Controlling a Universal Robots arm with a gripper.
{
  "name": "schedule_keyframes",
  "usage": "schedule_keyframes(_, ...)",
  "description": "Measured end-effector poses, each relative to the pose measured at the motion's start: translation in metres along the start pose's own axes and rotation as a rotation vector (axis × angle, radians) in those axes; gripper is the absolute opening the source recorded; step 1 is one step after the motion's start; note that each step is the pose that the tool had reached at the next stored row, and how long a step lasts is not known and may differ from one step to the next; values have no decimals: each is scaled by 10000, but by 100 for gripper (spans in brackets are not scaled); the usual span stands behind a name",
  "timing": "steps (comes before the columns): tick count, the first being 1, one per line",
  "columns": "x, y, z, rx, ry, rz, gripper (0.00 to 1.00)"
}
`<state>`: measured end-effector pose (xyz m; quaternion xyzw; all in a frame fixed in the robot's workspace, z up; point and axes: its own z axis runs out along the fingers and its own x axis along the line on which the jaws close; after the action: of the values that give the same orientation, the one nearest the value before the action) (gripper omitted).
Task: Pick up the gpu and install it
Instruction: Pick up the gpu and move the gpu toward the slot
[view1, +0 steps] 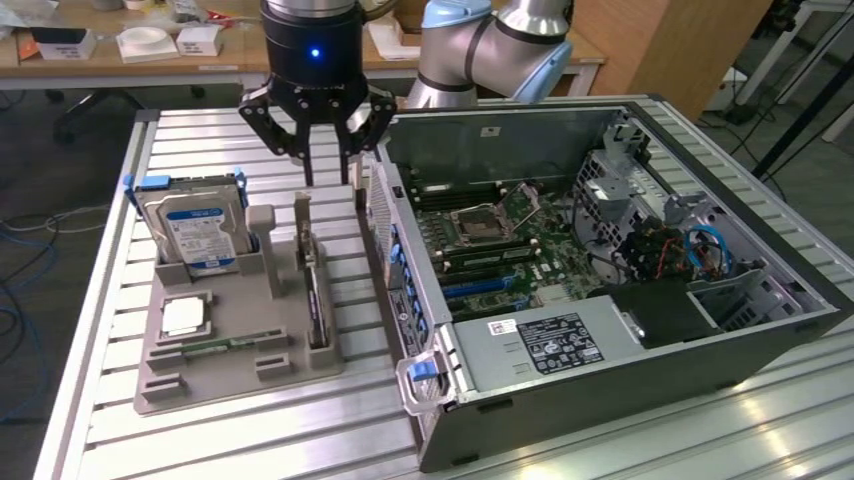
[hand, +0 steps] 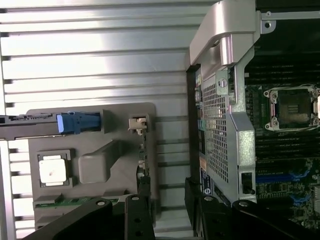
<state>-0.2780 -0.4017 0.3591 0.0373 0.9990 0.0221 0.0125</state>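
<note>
Ribbed metal table (view1: 200, 140) | jaws open — empty | above thin upright gpu (view1: 315, 300)

Slatted metal table (view1: 200, 140). Directly beneath pincer (view1: 334, 178): grey parts tray (view1: 227, 385), flat on slats. Just off pincer toward exterior view's right: open computer case (view1: 641, 390), on its side, close beside tray, narrow strip of slats between.
</note>
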Motion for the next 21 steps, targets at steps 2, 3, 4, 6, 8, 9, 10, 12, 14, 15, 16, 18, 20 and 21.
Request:
schedule_keyframes(2, 10, -5, 4, 0, 0, 2, 41)
schedule_keyframes(3, 14, -8, 6, -1, 0, 2, 41)
schedule_keyframes(4, 17, -11, 9, -2, -1, 1, 41)
schedule_keyframes(6, 24, -18, 13, 0, 0, 1, 41)
schedule_keyframes(8, 32, -25, 18, 0, 1, 2, 41)
schedule_keyframes(9, 36, -29, 21, 0, 0, 2, 41)
schedule_keyframes(10, 39, -32, 23, -1, 0, 2, 41)
schedule_keyframes(12, 46, -39, 28, -1, 0, 3, 41)
schedule_keyframes(14, 52, -45, 32, -1, 0, 2, 41)
schedule_keyframes(15, 55, -48, 34, -1, 0, 2, 41)
schedule_keyframes(16, 57, -50, 35, -1, 0, 2, 41)
schedule_keyframes(18, 57, -50, 35, 0, 1, 1, 41)
schedule_keyframes(20, 57, -50, 35, 0, 1, 1, 41)
schedule_keyframes(21, 58, -51, 36, 1, 2, 2, 41)
